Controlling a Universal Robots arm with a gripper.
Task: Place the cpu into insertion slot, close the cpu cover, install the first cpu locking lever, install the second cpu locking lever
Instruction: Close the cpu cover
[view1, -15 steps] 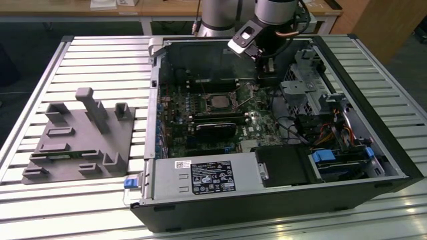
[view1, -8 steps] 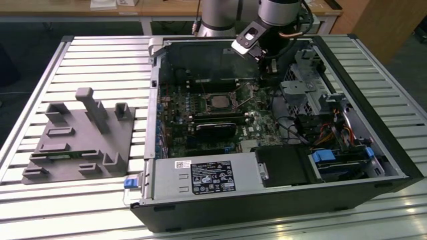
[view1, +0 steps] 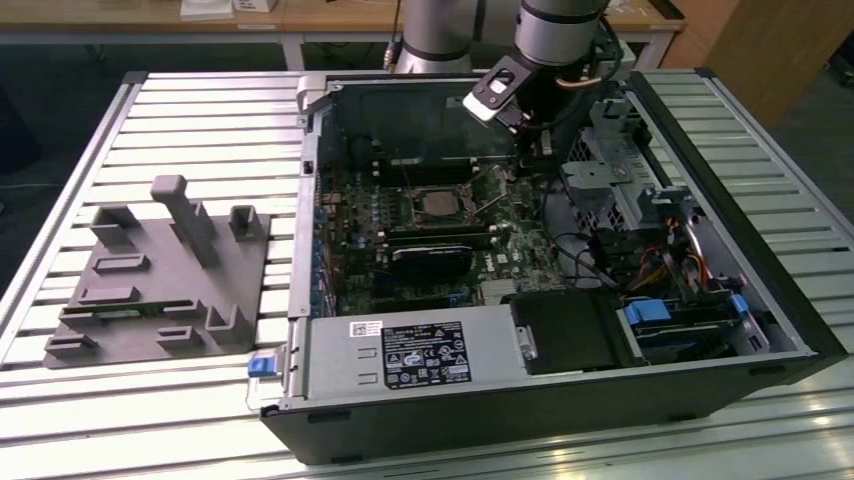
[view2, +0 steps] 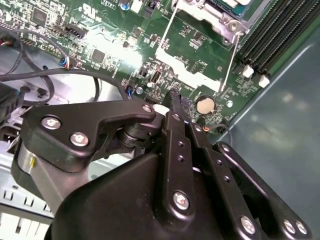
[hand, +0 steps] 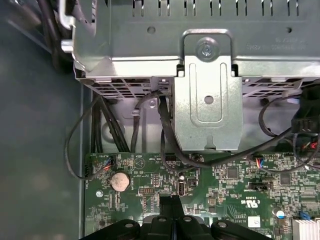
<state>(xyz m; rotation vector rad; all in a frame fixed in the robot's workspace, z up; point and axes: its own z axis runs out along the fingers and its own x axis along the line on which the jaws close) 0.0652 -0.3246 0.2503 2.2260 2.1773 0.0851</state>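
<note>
the claw (view2: 176, 98) has its fingers pressed together with nothing between them, hovering over the green motherboard (hand: 225, 200) close to the round coin cell (hand: 120, 181). in the exterior view the insertion slot (view1: 437, 203) sits mid-board, off to the exterior view's left of the arm; the cpu lies in it. in the second wrist view a thin metal lever (view2: 168, 30) and a second lever (view2: 230, 60) run out from the socket. the open computer case (view1: 747, 330) rests on a slatted surface (view1: 200, 110).
</note>
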